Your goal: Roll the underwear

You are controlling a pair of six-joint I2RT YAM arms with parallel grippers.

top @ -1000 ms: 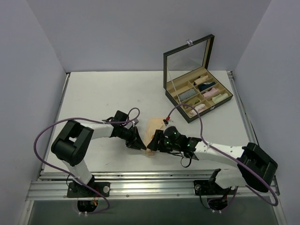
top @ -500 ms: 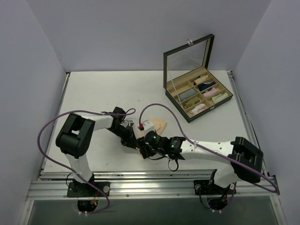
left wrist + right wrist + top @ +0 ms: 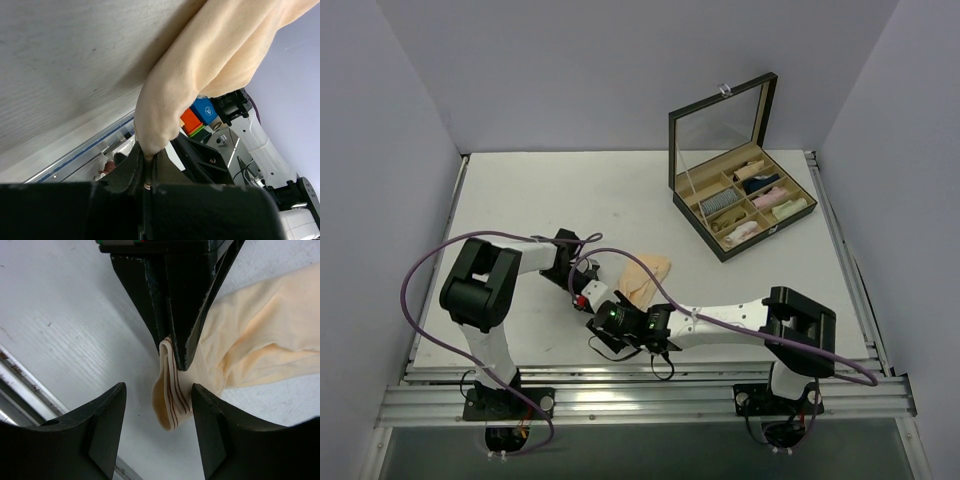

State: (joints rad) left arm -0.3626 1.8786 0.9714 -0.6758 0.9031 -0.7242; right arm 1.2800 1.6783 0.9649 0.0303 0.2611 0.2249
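Right arm [image 3: 730, 318] has swung across since a second ago: its wrist then lay on the case side of the cloth and now lies on the side away from the case, while the garment, then bunched between both wrists, is now drawn out longer. White table [image 3: 520, 200] carries all items. Left arm [image 3: 485, 290] reaches toward the case from the opposite side of the table. Black case [image 3: 740, 200] stands open with its lid upright, and small cloth rolls [image 3: 760, 195] sit in its compartments. Underwear [image 3: 642, 275] [image 3: 200, 65] [image 3: 260, 335] lies on the table well apart from the case, toward the arm bases, with its broad end pointing toward the case and its narrow end pointing away. Left gripper [image 3: 586, 292] [image 3: 147, 159] [image 3: 172, 325] is at that narrow end with its jaws pressed together on the cloth; the left wrist view shows the fabric nipped between them. Right gripper [image 3: 607, 318] [image 3: 157, 390] sits just beyond, farther from the case, with its jaws spread wide. The folded, striped hem lies in the gap between them. Whether the finger nearer the cloth touches it cannot be told.
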